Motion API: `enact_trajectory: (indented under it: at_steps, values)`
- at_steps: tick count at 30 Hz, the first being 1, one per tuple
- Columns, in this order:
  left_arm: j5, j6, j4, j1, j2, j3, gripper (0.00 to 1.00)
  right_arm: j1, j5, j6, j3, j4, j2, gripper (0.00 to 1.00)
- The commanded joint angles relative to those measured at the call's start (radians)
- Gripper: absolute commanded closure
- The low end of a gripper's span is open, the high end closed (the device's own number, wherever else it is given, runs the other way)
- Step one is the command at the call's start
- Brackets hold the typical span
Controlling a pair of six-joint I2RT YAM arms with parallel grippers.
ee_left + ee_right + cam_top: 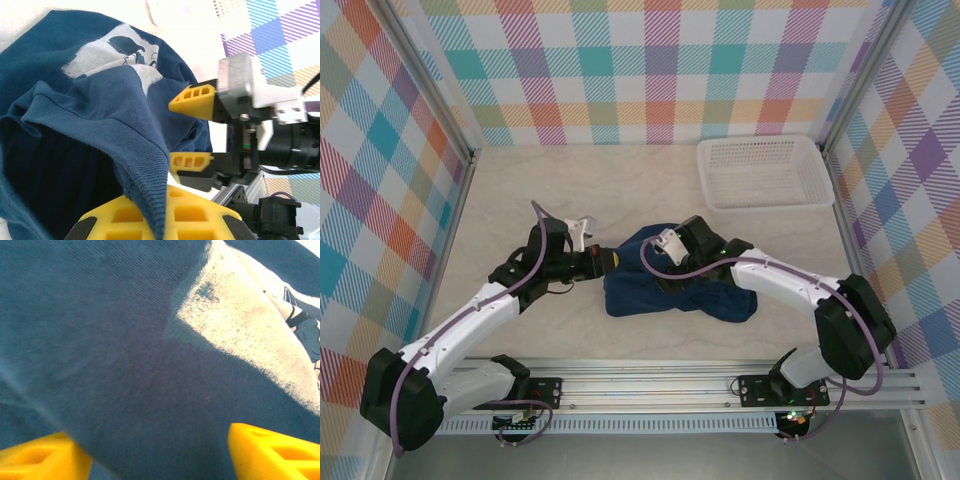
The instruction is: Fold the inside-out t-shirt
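1. At the centre of the overhead view: t-shirt [670, 290], dark navy, bunched in a rumpled heap on the table [520, 190] between the two arms.
2. Left edge of the heap: left gripper [603, 262], clamped tight on a ribbed edge of the cloth. The pinch is plain at the bottom of the left wrist view.
3. Upper middle of the heap: right gripper [665, 243], jaws parted. Its yellow fingers [195, 100] stand apart with nothing clamped, and cloth lies just beneath them.
4. Upper centre of the left wrist view: white print [115, 55], partly tucked under a ridge of cloth.
5. Upper right of the overhead view: white basket [765, 172], well apart from the heap.
6. Progress, as judged: no flat panel and no clean fold line. Spreading, smoothing and every fold appear left to do.
7. Unclear:
   - Sleeves and neck opening cannot be told apart among the folds.
   - Which face of the cloth is outward cannot be told.
   - The right arm covers the heap's right part.
   - The right wrist view is close and blurred.
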Motion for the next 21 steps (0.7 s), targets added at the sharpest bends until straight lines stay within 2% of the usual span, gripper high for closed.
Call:
enact_trajectory:
  at_steps: [1, 4, 9, 12, 16, 18, 20, 21]
  values:
    - [-0.001, 0.024, -0.024, 0.012, -0.026, 0.028, 1.0, 0.002, 0.054, -0.051, 0.047, 0.029, 0.057, 0.39]
    - [-0.015, 0.032, -0.029, 0.012, -0.03, 0.02, 1.0, -0.02, 0.021, -0.061, 0.087, 0.036, 0.088, 0.49]
    - [-0.043, 0.047, -0.041, 0.012, -0.041, 0.011, 1.0, -0.071, -0.123, -0.045, 0.115, 0.032, 0.09, 0.67]
    - [-0.107, 0.06, -0.061, 0.012, -0.054, 0.005, 1.0, -0.095, -0.204, -0.015, 0.125, 0.011, 0.091, 0.86]
    - [-0.214, 0.084, -0.089, 0.012, -0.052, 0.001, 1.0, -0.137, -0.338, 0.044, 0.116, -0.023, 0.044, 1.0]
    - [-0.261, 0.089, -0.127, 0.012, -0.039, -0.001, 1.0, -0.159, -0.401, 0.103, 0.106, -0.028, 0.01, 1.0]
    - [-0.371, 0.094, -0.146, 0.012, -0.015, -0.001, 1.0, -0.183, -0.555, 0.177, 0.093, -0.015, -0.031, 1.0]
    - [-0.452, 0.093, -0.169, 0.012, 0.004, 0.006, 0.94, -0.188, -0.619, 0.212, 0.085, -0.001, -0.05, 1.0]
